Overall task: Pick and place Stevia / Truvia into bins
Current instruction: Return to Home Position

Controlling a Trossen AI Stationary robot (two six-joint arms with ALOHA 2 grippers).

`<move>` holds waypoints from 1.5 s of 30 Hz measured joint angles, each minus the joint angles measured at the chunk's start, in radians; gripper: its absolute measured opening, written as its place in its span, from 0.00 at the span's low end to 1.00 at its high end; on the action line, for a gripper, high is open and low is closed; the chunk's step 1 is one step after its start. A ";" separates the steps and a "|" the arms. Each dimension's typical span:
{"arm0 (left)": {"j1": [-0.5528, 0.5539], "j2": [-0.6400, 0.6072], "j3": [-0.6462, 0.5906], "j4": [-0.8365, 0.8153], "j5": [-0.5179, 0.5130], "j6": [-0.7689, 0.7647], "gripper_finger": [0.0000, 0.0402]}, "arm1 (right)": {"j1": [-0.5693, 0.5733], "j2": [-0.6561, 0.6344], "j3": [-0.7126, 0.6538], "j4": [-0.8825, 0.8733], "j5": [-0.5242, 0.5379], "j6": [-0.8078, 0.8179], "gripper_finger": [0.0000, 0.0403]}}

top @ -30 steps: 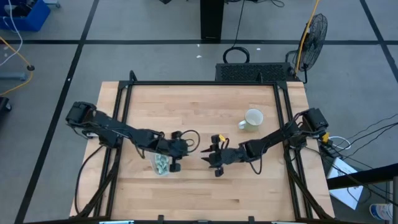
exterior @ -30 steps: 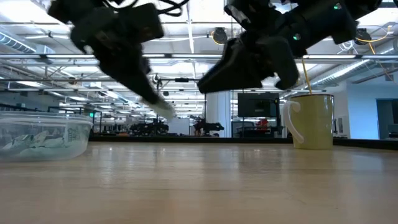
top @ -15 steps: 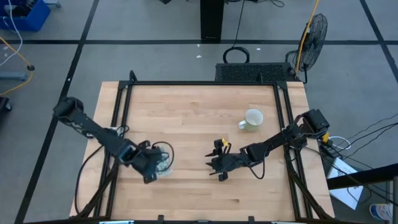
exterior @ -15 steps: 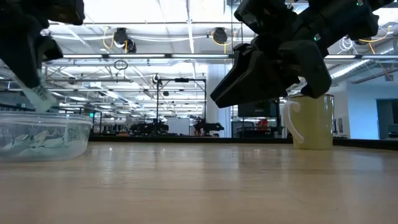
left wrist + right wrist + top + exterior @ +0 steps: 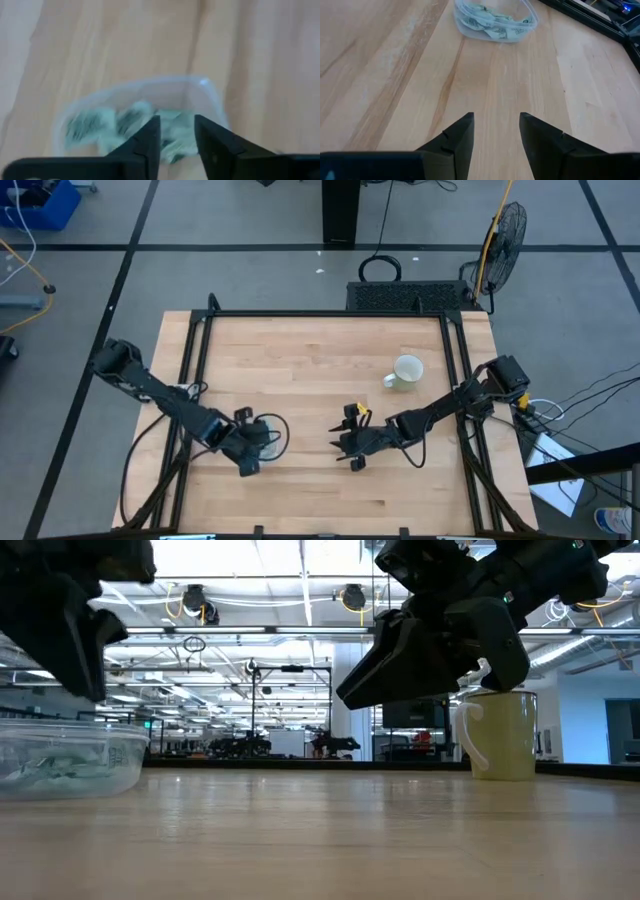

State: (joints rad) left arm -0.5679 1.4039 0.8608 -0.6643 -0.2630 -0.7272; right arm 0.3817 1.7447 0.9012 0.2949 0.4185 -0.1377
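Observation:
The clear plastic bin (image 5: 210,95) stands on the wooden table left of centre, with several pale green and white Stevia packets (image 5: 87,125) lying in it. It also shows in the right wrist view as the bin (image 5: 465,22) holding the packets (image 5: 495,25), and at the low view's left as the bin (image 5: 70,755). My left gripper (image 5: 177,142) hovers open just above the bin (image 5: 266,438), nothing between its fingers. My right gripper (image 5: 496,132) hangs open over bare wood at the table's middle (image 5: 345,452), to the bin's right.
A white mug (image 5: 406,371) stands at the right, farther back; in the low view the mug (image 5: 500,735) shows behind my right gripper (image 5: 430,650). A black frame (image 5: 320,313) runs along the table's far edge and sides. Bare wood lies between the bin and my right gripper.
My left gripper has carried a packet from the table's middle toward the left and near edge, over the bin, and has let it go; no packet shows at its fingers now. My right gripper has shifted slightly toward the near edge, then kept still.

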 joint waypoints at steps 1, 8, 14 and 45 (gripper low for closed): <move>0.000 0.000 0.000 0.028 0.000 0.037 0.33 | 0.000 0.000 0.000 -0.001 0.000 -0.001 0.38; 0.004 -0.059 0.008 0.101 0.001 0.128 0.39 | 0.006 -0.039 0.000 -0.027 0.001 -0.013 0.38; 0.026 -0.188 0.045 -0.024 0.089 0.094 0.39 | 0.048 -0.244 0.000 -0.172 0.002 -0.062 0.38; 0.214 -1.056 -0.542 0.463 0.066 0.445 0.39 | 0.133 -1.295 -0.517 -0.312 -0.040 0.450 0.38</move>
State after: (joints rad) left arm -0.3536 0.3482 0.3190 -0.2014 -0.1970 -0.2827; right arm 0.5148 0.4495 0.3847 -0.0174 0.3786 0.3126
